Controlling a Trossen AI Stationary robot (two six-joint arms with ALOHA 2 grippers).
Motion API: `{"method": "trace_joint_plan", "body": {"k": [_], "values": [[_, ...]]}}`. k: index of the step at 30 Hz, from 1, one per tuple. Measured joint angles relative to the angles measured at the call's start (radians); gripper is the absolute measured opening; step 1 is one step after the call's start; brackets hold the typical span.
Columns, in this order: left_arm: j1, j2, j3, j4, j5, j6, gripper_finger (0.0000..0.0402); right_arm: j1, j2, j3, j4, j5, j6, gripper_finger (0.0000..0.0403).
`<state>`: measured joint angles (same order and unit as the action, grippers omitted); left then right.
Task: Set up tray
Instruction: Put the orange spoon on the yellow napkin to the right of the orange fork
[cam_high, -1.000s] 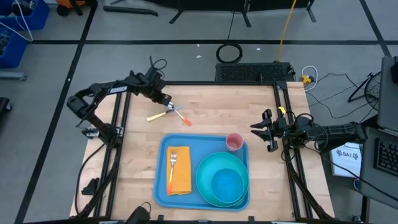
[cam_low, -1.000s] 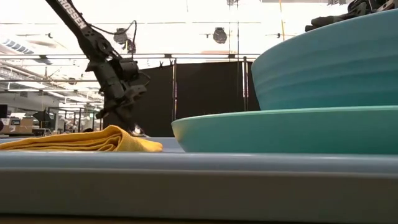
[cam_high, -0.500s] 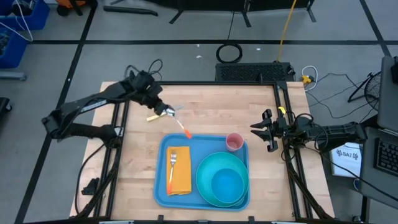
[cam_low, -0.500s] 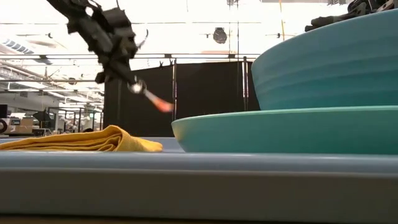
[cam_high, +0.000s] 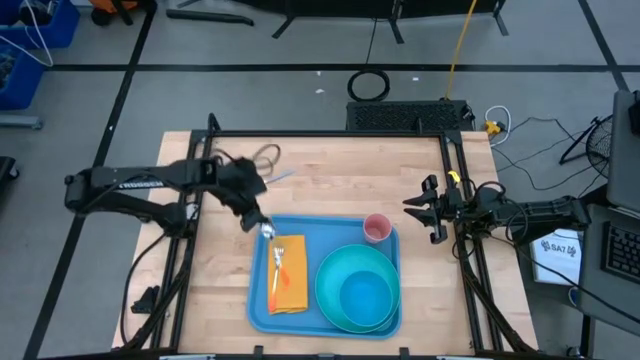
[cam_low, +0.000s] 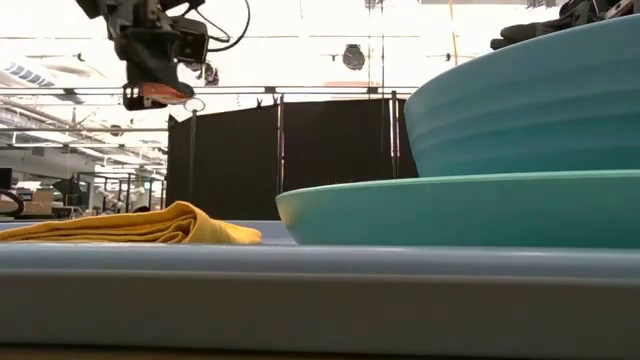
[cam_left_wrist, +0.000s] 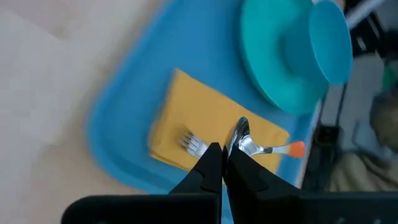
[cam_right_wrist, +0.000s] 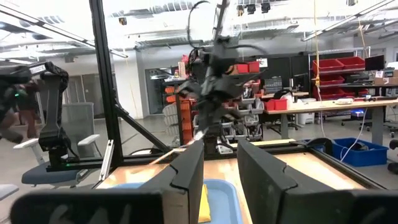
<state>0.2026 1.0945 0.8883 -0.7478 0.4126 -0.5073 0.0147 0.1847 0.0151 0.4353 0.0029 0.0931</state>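
Note:
The blue tray (cam_high: 330, 240) lies at the table's near middle. On it are a yellow napkin (cam_high: 290, 285) bearing a fork (cam_high: 277, 268), a turquoise bowl on a plate (cam_high: 358, 288) and a pink cup (cam_high: 377, 228). My left gripper (cam_high: 258, 224) hovers over the tray's far left corner, shut on a spoon (cam_left_wrist: 249, 144) with a silver bowl and an orange-tipped handle (cam_left_wrist: 297, 149). In the left wrist view the napkin (cam_left_wrist: 199, 121) and fork (cam_left_wrist: 191, 144) lie below it. My right gripper (cam_high: 422, 210) waits open at the table's right edge. My left gripper pinches the spoon between its two fingers by the silver bowl (cam_left_wrist: 239, 138). The fingers come from above, slanting down from the table's left. The spoon is lifted clear above the napkin, and its orange handle end sticks out sideways from the fingers.
A pale utensil end (cam_high: 285, 176) shows on the bare wood beyond my left arm. Black frame rails (cam_high: 455, 200) run along the table's left and right sides. The wood left of the tray (cam_high: 220, 280) is bare.
My left gripper has lifted the spoon off the far left part of the table, carried it toward the near edge and turned. It now hangs over the tray's far left corner by the napkin. The spoon is clear of the table.

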Motion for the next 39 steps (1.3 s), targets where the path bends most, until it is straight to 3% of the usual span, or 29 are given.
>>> {"method": "trace_joint_plan", "body": {"k": [5, 13, 39], "values": [[-0.126, 0.083, 0.001, 0.042, -0.028, -0.026, 0.0004, 0.000, 0.000, 0.000, 0.003, 0.000, 0.000, 0.0089], [-0.215, 0.264, 0.001, 0.163, -0.003, -0.019, 0.0004, 0.000, 0.000, 0.000, 0.006, 0.000, 0.023, 0.0089], [-0.145, 0.378, 0.002, 0.228, 0.042, 0.104, 0.0004, 0.000, 0.002, 0.000, 0.002, 0.000, 0.022, 0.0089]]}}
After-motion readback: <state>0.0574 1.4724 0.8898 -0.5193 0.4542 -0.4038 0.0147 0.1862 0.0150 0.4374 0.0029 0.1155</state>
